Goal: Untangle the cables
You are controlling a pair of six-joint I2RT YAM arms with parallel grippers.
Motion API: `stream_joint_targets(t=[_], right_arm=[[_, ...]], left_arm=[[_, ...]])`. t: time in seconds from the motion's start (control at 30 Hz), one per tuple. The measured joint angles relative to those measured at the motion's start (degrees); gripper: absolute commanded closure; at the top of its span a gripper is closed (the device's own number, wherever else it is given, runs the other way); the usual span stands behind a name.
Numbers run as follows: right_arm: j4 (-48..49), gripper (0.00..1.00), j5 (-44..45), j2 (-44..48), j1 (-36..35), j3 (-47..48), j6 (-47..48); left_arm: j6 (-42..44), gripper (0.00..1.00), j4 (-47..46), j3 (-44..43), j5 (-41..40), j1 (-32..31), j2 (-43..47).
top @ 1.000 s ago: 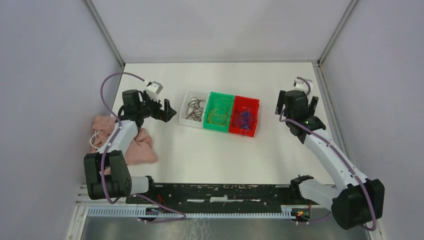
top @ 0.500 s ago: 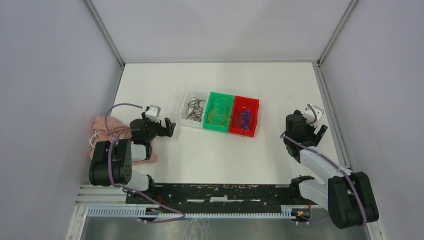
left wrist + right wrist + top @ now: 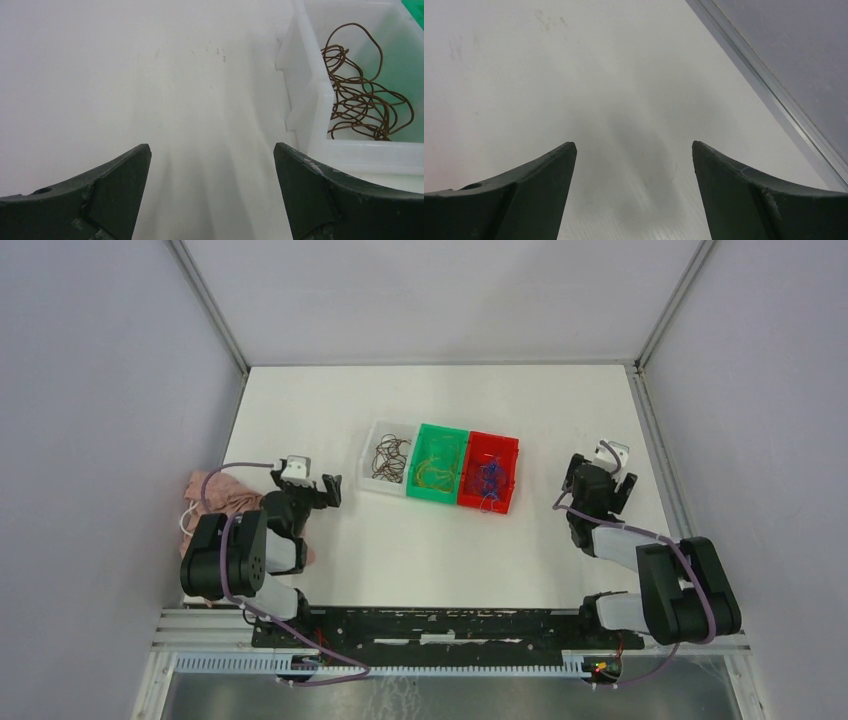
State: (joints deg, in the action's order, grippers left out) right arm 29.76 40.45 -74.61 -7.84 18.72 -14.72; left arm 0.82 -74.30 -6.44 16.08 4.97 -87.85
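Your left gripper (image 3: 325,490) stands with its jaws spread wide. Nothing sits between them and they touch nothing; the left wrist view (image 3: 211,146) shows only bare table (image 3: 420,550) in the gap. Your right gripper (image 3: 600,480) also has its jaws wide apart, empty and clear of any object, and its own camera (image 3: 634,144) shows only plain table between the fingers.

The cables lie in three trays set side by side in a row near the table's centre. The brown cables (image 3: 390,458) are in the white tray (image 3: 368,465), a loose curly bundle seen plainly from the left wrist (image 3: 362,105). The yellow cables (image 3: 432,475) are in the green tray (image 3: 443,428). The blue cables (image 3: 490,475) are in the red tray (image 3: 497,436).

In the top view, your left gripper sits at 8 o'clock from the white tray, near it but apart. Your right gripper sits at 3 o'clock from the red tray, well apart. A pink cloth (image 3: 215,495) lies at 9 o'clock from your left gripper, partly under that arm.
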Motion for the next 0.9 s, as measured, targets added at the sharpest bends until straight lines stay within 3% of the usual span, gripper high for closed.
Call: stream_joint_targets(t=[0.17,0.43,0.9], right_arm=[[10.36,0.01,-3.37,-4.61,0.83,-0.72,3.15],[17.84,0.01,-13.60,-11.54,1.66,0.02,8.04],[18.10,0.01,-19.67,-12.83,1.90,0.22,10.54]], left_arm=[[-0.11,0.01,1.62,-2.64,-3.08,-0.85,0.11],[-0.26,0.01,3.87,-3.32,-7.08,-1.84,0.20],[-0.26,0.01,8.22,-5.68,-10.29,-3.56,0.22]])
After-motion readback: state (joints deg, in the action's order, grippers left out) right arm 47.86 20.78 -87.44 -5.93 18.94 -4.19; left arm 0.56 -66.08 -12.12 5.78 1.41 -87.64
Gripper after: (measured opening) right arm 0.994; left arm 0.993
